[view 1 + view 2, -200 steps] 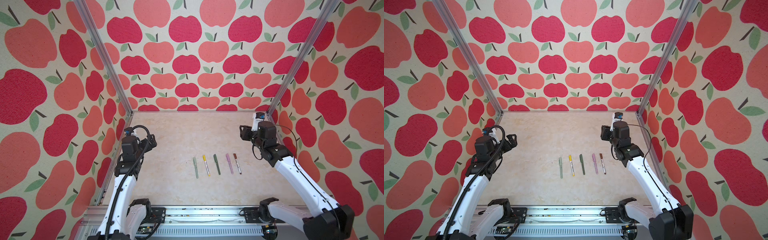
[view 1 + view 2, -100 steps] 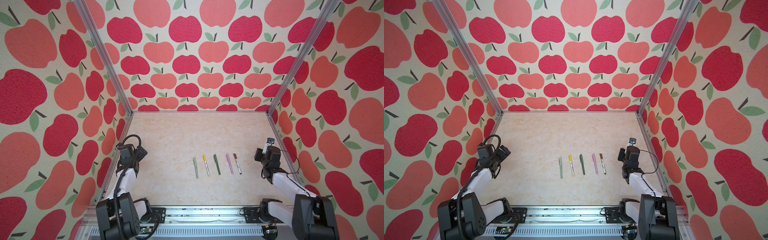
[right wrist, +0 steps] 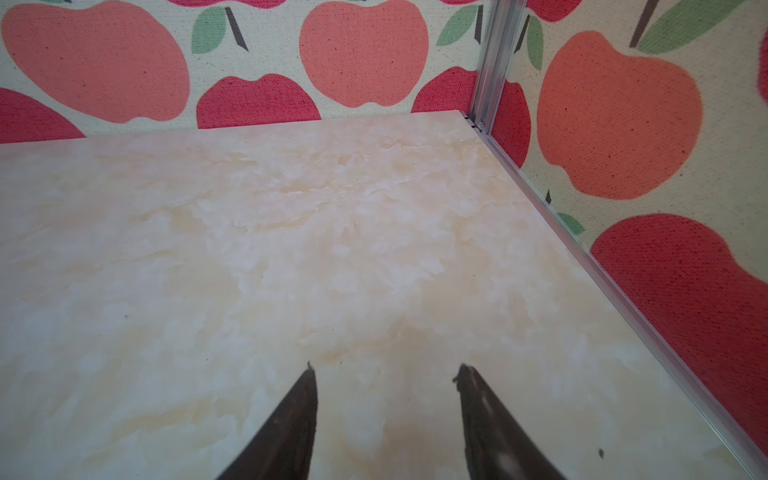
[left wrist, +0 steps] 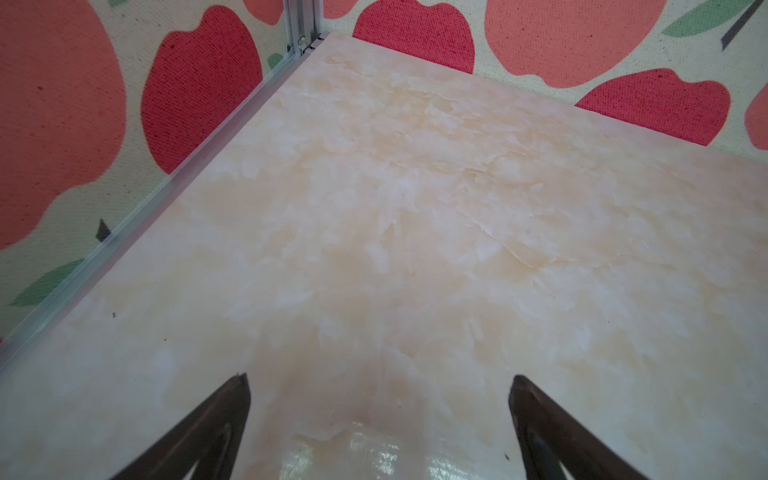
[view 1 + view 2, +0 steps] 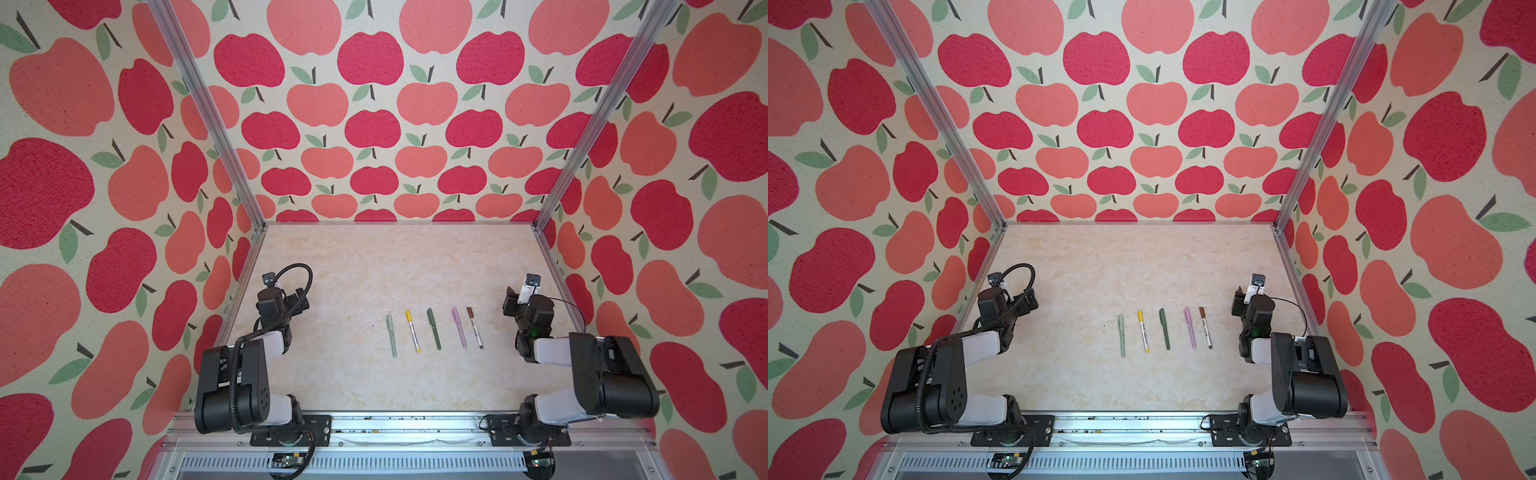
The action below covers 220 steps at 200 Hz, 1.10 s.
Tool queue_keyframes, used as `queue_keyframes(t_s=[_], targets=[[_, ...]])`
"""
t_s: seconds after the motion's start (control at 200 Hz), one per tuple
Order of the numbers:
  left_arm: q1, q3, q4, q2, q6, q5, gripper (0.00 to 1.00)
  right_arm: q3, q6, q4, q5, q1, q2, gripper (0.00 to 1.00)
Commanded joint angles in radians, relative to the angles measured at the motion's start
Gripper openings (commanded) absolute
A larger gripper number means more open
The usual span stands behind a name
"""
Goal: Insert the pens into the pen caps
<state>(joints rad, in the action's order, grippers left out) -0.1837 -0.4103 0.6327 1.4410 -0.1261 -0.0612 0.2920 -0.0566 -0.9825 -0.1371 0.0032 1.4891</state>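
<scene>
Nearest me, the left arm (image 5: 232, 382) and right arm (image 5: 602, 374) sit folded low by the rail (image 5: 415, 419). My left gripper (image 4: 380, 376) has its jaws wide apart, empty; my right gripper (image 3: 384, 365) stands part open, empty too. The pens (image 5: 434, 328) lie in a row on the table (image 5: 353, 270), long axes 12-to-6, at the left's 3 o'clock and the right's 9, nearer the right. The pen caps (image 5: 470, 312) look already seated on their 12 o'clock ends.

Five pens (image 5: 1164, 328), seemingly capped, lie in a row on the counter (image 5: 1084, 266), between left hand (image 5: 1029, 300) and right hand (image 5: 1237, 301).
</scene>
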Motion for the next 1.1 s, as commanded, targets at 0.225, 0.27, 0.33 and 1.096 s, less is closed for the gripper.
queue_keyframes(t_s=[0.225, 0.27, 0.33, 1.096], targets=[[0.057, 0.014, 0.291, 0.167, 0.117, -0.061, 0.99, -0.010, 0.038, -0.168, 0.089, -0.003, 0.103, 0.69], [0.056, 0.012, 0.286, 0.164, 0.119, -0.061, 0.99, 0.029, 0.051, -0.091, 0.124, -0.003, 0.100, 0.70], [0.055, 0.006, 0.258, 0.156, 0.114, -0.063, 0.99, 0.071, 0.073, -0.008, 0.158, 0.002, 0.096, 0.80], [0.112, 0.031, 0.330, 0.168, 0.145, 0.067, 0.99, 0.092, 0.098, 0.026, 0.161, 0.021, 0.102, 0.99]])
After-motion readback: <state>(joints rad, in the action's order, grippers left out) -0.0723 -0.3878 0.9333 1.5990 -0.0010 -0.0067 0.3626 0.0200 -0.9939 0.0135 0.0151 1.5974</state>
